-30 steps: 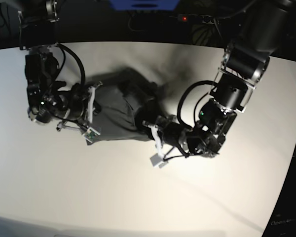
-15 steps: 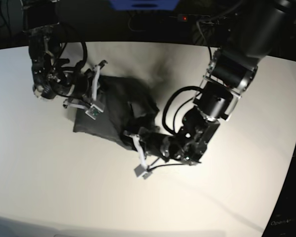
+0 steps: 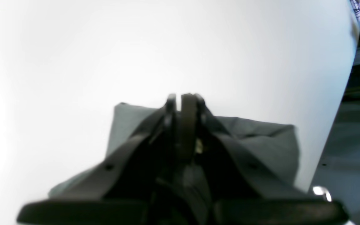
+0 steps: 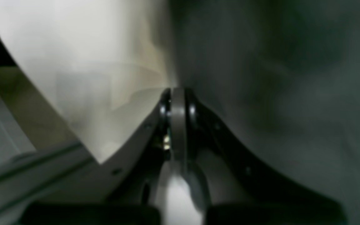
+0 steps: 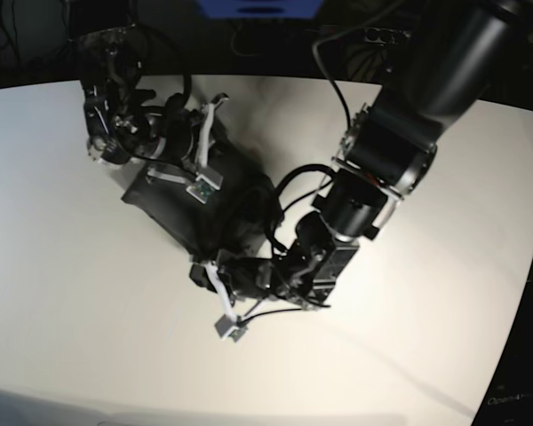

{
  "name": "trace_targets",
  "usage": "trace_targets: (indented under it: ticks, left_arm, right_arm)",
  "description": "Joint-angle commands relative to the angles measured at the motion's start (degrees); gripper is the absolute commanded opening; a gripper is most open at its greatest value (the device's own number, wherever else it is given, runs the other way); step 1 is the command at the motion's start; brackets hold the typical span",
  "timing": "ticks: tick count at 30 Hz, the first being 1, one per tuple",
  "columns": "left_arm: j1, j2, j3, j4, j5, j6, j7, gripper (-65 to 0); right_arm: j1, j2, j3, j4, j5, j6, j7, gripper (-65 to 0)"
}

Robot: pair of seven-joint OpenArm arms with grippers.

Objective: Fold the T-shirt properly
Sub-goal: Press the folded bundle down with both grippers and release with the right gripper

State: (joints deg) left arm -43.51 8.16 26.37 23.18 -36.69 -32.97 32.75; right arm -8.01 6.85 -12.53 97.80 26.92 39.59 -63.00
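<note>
The T-shirt is a dark grey bundle left of the table's middle in the base view. My right gripper lies over its far left part, jaws pressed together. Its wrist view shows the right gripper shut at the line where the blurred T-shirt meets the white table. My left gripper is at the bundle's near edge. In the left wrist view the left gripper is shut, with folded T-shirt cloth spread under and behind its fingers. The pinch itself is hidden in both wrist views.
The white table spreads around the bundle. Its edge runs close to the right in the left wrist view, with dark floor beyond. The left arm's thick links reach in from the far right. Dark equipment stands behind the far edge.
The left gripper has moved left and nearer, the right gripper right and farther back, and the T-shirt bundle has travelled and turned with them. Both grippers have stayed shut.
</note>
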Motion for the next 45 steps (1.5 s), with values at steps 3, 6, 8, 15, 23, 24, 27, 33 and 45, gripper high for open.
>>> trace_targets:
  ticks: [3, 6, 8, 15, 23, 24, 27, 33, 45]
  left_arm:
    - [-2.43, 0.14, -0.22, 4.12, -4.68, -0.74, 1.58, -62.2]
    - [-1.11, -2.93, -0.30, 11.24, -9.51, -0.83, 4.92, -62.3]
    - [0.56, -4.95, -0.30, 18.10, -13.91, -0.83, 6.50, -62.3]
    - [3.55, -13.04, -0.22, 34.89, -28.59, -0.13, 23.64, -62.5]
    - [9.18, -14.19, 1.72, 36.21, -28.15, -0.13, 36.65, -62.5]
    - [9.79, -14.19, 2.42, 36.21, -27.09, -0.13, 36.83, -62.5]
    - [10.85, -14.10, 5.32, 35.50, -24.72, -0.48, 36.83, -62.5]
    - [10.93, -14.36, 10.16, 35.24, -24.10, -0.57, 36.74, -62.4]
    - [9.26, -12.95, 12.79, 22.84, -14.43, -0.66, 30.15, -62.4]
  right_arm:
    - [1.81, 0.93, 0.18, 3.52, 0.56, 0.41, -2.71, -64.7]
    - [4.89, 3.48, 0.36, 4.22, 0.56, 0.41, -4.73, -64.7]
    - [6.30, 5.06, 0.45, 4.22, 0.82, 0.41, -5.35, -64.7]
    - [7.53, 6.73, 3.00, 4.40, 0.82, 0.41, -8.25, -64.9]
    - [5.77, 6.99, 8.18, 4.40, 0.82, 0.41, -9.57, -64.9]
    - [5.42, 6.99, 8.71, 4.40, 0.82, 0.41, -9.48, -64.9]
    - [5.15, 7.61, 9.50, 4.40, 0.82, 0.41, -9.31, -64.9]
    - [4.54, 7.35, 9.50, 4.40, 0.82, 0.41, -9.31, -64.9]
    - [3.40, 7.52, 12.93, 11.26, 0.82, 0.41, -11.77, -64.9]
